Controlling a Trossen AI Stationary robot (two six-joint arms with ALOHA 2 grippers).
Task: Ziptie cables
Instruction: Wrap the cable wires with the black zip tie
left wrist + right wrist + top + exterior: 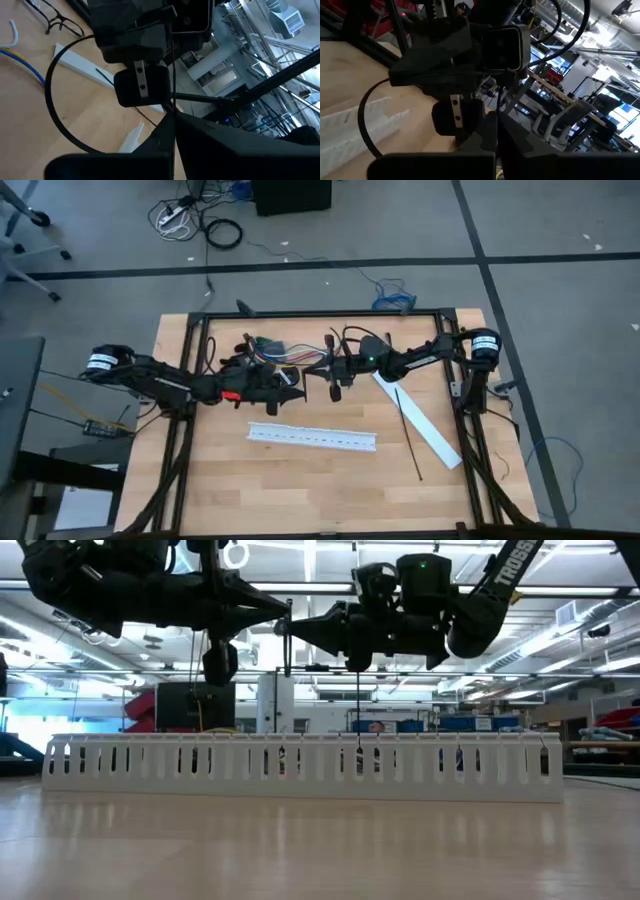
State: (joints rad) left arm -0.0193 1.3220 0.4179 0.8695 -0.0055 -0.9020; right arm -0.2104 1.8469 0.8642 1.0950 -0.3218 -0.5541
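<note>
While both arms are meeting over the middle of the table in the high view, the left gripper (293, 390) and the right gripper (322, 368) are pointing at each other, tips nearly touching. The cables (268, 348) are lying as a loose splay of coloured wires just beyond the fingertips, on the far side, about equally near to both. The ziptie (408, 432), thin, black and straight, is resting well behind the right fingers beside that forearm. Its long axis is running roughly crosswise to the line of the fingers, and its far end is overlapping a flat white strip (420, 423). The right arm is sitting much nearer to it.

Seen from the low view, both grippers are hanging above the white channel (300, 768), and a thin dark line is dangling under the right one.

Through the left wrist view, the left fingers (210, 145) are pressing together with only a seam showing, and a black loop (49, 100) is bowing out to one side of them.

Through the right wrist view, the right fingers (535, 150) are likewise pressing shut, and the loop (362, 125) is arching from the facing gripper. I am judging it a second strap spanning the two; what is pinching it is not showing.
</note>
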